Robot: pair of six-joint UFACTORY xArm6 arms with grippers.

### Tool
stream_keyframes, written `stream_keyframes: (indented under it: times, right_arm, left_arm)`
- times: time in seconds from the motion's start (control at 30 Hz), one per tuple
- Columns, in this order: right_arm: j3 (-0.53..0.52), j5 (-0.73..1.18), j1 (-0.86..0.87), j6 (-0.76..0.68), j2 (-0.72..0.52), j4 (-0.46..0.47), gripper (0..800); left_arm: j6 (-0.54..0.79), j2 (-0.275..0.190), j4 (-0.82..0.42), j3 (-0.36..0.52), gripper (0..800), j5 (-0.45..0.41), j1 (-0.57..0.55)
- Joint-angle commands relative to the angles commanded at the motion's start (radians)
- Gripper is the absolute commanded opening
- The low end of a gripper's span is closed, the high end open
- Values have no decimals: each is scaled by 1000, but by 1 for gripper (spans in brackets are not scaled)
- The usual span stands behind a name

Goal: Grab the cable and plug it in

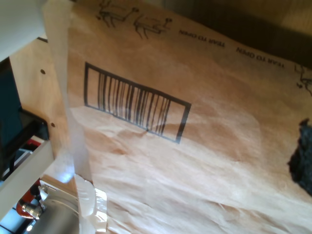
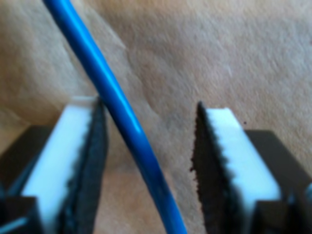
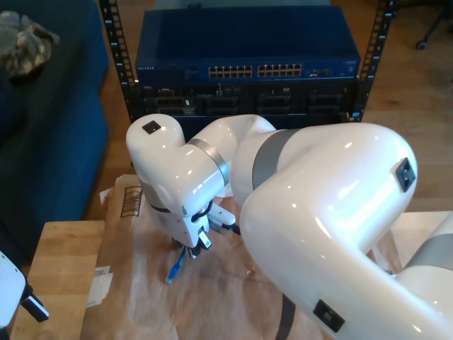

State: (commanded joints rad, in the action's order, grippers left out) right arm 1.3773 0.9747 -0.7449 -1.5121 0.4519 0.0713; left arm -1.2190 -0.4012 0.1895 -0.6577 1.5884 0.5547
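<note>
Blue cable (image 2: pixel 117 105): lies on brown paper (image 1: pixel 204 165), running between the jaws of my second gripper (image 2: pixel 148 156); its plug (image 3: pixel 172 272) shows lower centre-left of the exterior view.
Jaws, second: wide apart, not yet clamped; cable near one pad.
Jaws, first: wide open, empty.
Progress: grasp pending; plugging into the switch (image 3: pixel 248 53), upper centre of the exterior view, is left.
Hidden: white arm (image 3: pixel 318 205) covers the grasp point; the cable's far end is unseen.

In the exterior view the white arm (image 3: pixel 297 205) hides most of the cable (image 3: pixel 175 269). The second wrist view is blurred; the cable runs off its edges.
</note>
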Motion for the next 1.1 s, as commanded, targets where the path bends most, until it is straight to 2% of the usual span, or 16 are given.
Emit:
stream_keyframes:
  times: [0.07, 0.17, 0.27, 0.37, 0.47, 0.57, 0.7, 0.8, 0.9, 1.03, 1.1]
  right_arm:
    - [2, 0, 0, -2, 0, 0, 178]
    - [12, 0, 2, -11, 5, 3, 62]
    - [21, 5, 9, -46, 0, -9, 31]
    - [34, 23, 37, -63, -15, -49, 28]
    - [20, 83, 60, -83, -83, -75, 30]
    - [-11, 135, 100, -117, -147, -77, 30]
    - [-137, 141, 186, -180, -253, -107, 30]
    - [-258, 141, 239, -181, -362, -153, 30]
    - [-368, 143, 298, -181, -497, -157, 31]
    - [-442, 153, 385, -184, -624, -161, 31]
    - [-486, 186, 407, -187, -678, -161, 31]
  left_arm:
    - [2, 0, 0, 0, 800, 0, 2]
    - [2, 0, 0, -2, 800, 0, 2]
    - [-5, 5, 2, -6, 800, -2, -3]
    - [-23, 63, 11, -20, 800, -2, -64]
    - [-80, 124, 12, -64, 800, -2, -135]
    - [-112, 129, 14, -115, 800, -2, -195]
    - [-143, 129, 92, -140, 800, -2, -302]
    - [-187, 129, 161, -190, 800, 0, -370]
    - [-201, 130, 209, -255, 800, 0, -430]
    - [-226, 153, 219, -370, 800, 9, -479]
    - [-235, 158, 229, -390, 800, 14, -483]
